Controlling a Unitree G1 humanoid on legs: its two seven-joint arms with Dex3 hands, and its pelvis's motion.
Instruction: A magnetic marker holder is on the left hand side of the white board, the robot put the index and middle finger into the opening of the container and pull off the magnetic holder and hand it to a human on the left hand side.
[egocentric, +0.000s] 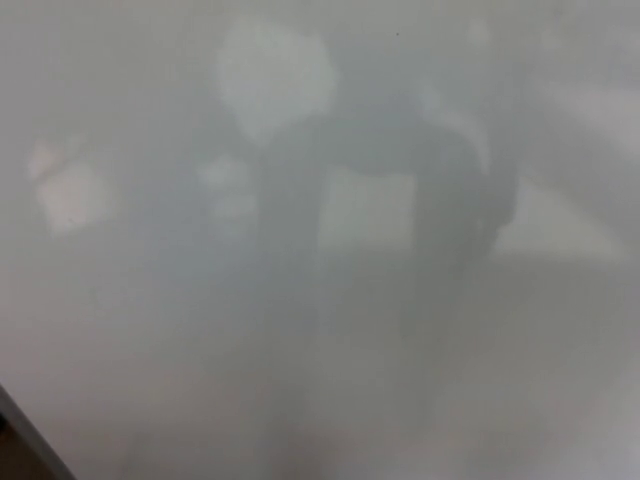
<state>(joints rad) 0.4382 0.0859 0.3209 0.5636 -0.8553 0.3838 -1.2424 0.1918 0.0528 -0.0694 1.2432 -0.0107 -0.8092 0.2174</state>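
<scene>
Neither of the robot's hands shows in the head view, so how they stand, open or closed, and whether either has hold of anything, cannot be told from here. The magnetic marker holder does not show either; where it sits cannot be told.

Almost the whole picture is taken up by the white board (110, 380), a pale, glossy grey-white surface seen from close by. On it lie only blurred reflections. The darkest of them is an arch-like shape (380, 200), with a wide dark band across the top and two dark legs running down, the left leg near the middle of the picture and the right leg further right. Between the legs is a lighter rectangular patch (365, 210). Above and to the left of the arch is a bright whitish blob (272, 75). Near the left edge is a small pinkish-white patch (68, 195). All of these are too soft to identify.

At the bottom left corner a dark slanting edge (25, 440) cuts across, and the board's surface ends there.
</scene>
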